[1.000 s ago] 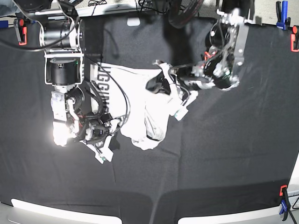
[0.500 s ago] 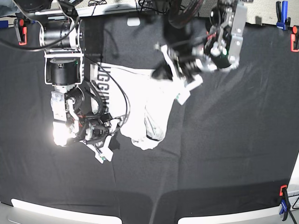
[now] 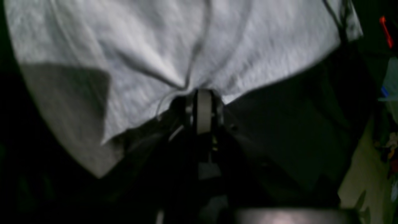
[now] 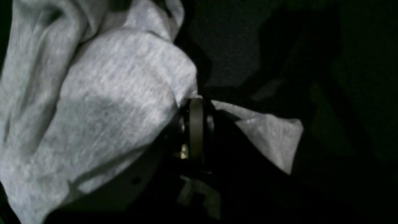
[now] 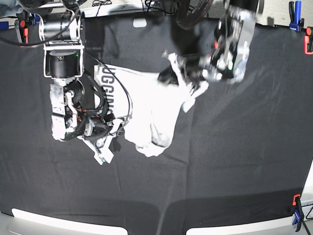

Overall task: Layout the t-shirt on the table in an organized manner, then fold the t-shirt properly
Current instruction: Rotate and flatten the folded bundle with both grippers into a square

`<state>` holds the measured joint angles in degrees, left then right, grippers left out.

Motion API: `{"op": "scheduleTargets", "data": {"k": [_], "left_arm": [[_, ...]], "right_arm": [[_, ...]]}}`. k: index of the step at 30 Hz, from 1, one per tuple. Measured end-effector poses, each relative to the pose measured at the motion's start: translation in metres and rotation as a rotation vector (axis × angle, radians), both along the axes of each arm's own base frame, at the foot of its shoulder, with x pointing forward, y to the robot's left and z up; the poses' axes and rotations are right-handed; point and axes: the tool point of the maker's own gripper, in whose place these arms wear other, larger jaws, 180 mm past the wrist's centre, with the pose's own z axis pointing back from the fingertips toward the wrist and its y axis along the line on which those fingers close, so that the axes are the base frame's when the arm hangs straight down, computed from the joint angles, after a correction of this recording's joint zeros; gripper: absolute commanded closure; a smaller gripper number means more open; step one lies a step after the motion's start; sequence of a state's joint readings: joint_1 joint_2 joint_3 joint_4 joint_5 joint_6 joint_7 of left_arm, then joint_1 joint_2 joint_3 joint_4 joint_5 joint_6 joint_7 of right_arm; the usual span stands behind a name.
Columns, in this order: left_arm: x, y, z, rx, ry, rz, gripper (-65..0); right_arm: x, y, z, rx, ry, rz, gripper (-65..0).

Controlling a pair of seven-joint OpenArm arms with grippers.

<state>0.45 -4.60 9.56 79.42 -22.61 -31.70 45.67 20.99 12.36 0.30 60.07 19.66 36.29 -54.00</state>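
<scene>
The white t-shirt (image 5: pixel 146 100) lies bunched on the black table (image 5: pixel 234 161), with dark lettering (image 5: pixel 106 90) along its left side. My left gripper (image 5: pixel 171 74) is shut on the shirt's upper right edge and holds it raised. In the left wrist view the fabric (image 3: pixel 155 46) fans out from the closed tips (image 3: pixel 203 95). My right gripper (image 5: pixel 117 128) is shut on the shirt's lower left edge. The right wrist view shows cloth (image 4: pixel 93 109) pinched at the tips (image 4: pixel 196 102), with a small flap hanging to the right.
Orange and blue clamps sit at the table's edges: top right (image 5: pixel 308 41), (image 5: pixel 295 10), bottom right (image 5: pixel 297 210) and top left (image 5: pixel 22 32). White strips (image 5: pixel 63 220) line the front edge. Cables trail from the right arm over the shirt's left part.
The left gripper sank and moved back with the shirt's upper edge, lowering the cloth. The right arm shifted slightly back, still gripping the lower left edge.
</scene>
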Motion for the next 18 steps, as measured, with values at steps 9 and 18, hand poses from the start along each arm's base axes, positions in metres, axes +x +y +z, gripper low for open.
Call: {"op": "scheduleTargets", "data": {"k": [9,18], "left_arm": [[0.031,0.004,0.000,0.030,-0.016,-0.001,0.0],[0.073,0.015,0.002,0.085,-0.038,0.054,0.0]], "right_arm": [[-0.009,-0.032,-0.001,-0.039,0.046,-0.016,0.0],[-0.032,-0.036,0.002,-0.136,0.054,0.049,0.0]]}}
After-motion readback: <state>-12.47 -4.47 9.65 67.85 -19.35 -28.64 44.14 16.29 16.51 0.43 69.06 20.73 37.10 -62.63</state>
